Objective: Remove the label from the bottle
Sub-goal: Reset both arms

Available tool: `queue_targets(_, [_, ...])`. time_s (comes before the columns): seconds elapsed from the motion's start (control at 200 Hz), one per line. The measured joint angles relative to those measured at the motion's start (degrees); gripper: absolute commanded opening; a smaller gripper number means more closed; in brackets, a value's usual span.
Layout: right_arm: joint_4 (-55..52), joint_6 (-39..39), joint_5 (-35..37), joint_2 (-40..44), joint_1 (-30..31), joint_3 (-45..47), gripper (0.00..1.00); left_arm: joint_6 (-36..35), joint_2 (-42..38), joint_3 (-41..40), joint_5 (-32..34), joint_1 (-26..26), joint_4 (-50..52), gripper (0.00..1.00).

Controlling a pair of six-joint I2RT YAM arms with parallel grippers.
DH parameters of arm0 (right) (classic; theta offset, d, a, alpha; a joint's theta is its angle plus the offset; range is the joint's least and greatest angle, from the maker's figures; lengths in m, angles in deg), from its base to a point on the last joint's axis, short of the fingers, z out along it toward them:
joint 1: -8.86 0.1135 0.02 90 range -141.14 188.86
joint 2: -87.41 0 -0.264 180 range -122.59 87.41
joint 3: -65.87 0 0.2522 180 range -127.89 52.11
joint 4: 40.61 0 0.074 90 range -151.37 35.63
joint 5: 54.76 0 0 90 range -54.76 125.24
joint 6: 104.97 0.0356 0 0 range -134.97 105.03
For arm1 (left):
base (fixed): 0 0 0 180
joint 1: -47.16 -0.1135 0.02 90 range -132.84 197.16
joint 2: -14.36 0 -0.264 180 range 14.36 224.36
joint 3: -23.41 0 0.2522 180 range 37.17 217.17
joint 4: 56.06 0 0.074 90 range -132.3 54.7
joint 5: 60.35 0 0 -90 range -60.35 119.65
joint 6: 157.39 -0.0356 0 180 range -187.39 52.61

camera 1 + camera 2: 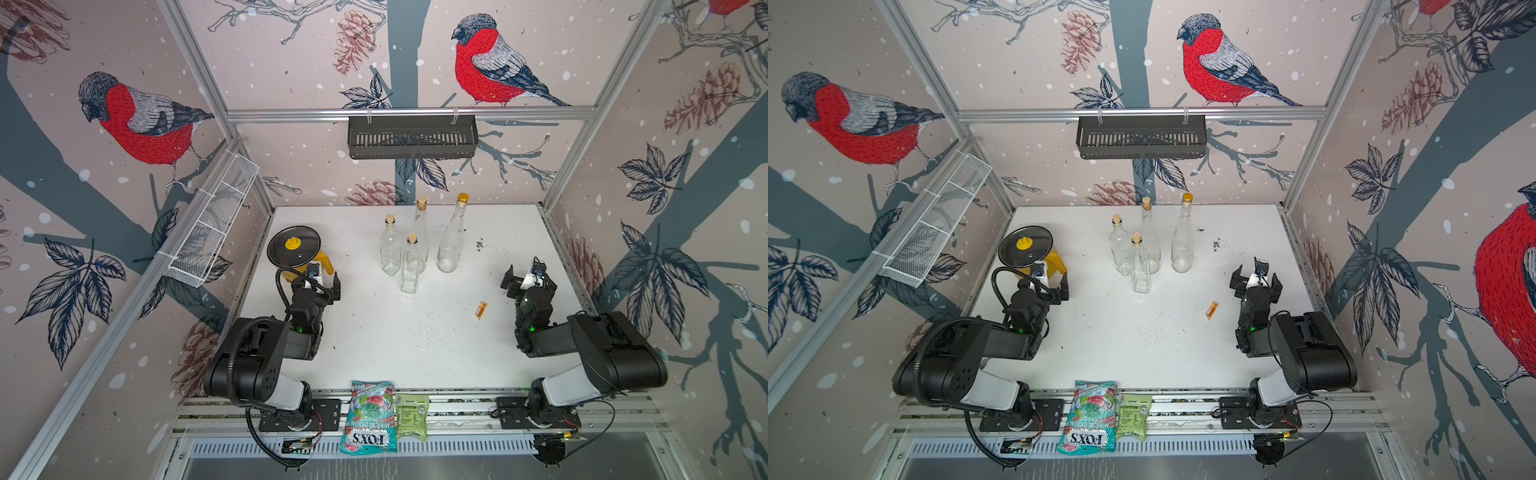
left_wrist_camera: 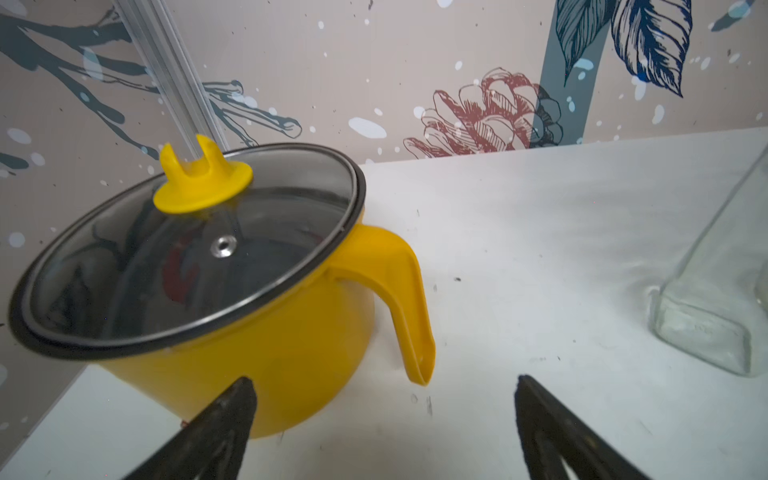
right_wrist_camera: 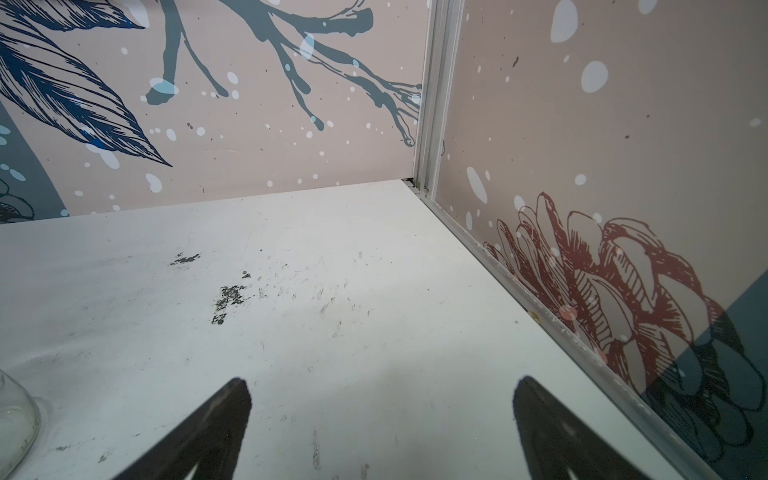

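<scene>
I am holding my left gripper [image 2: 384,380] and right gripper [image 3: 380,380] wide open and empty over the white surface [image 1: 374,332], a small orange paper label [image 1: 481,310] lying near the right one.

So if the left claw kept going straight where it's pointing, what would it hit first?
Probably the handle of the yellow pot, which hangs right ahead of the open left gripper. Depth is hard to judge here, so one finger might brush the pot's body first.

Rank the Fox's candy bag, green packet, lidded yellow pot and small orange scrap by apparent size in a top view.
Fox's candy bag (likely nearer the camera, so its lead is unsure)
Lidded yellow pot
Green packet
Orange scrap, smallest
</scene>
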Motion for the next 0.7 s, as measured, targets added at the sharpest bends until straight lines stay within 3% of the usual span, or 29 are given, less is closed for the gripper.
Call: queue_targets(0.695, [-2.05,1.09,-2.47,0.02,-1.79,-1.4,1.0,0.83,0.35,1.53,1.44,-0.5,1.66,0.98])
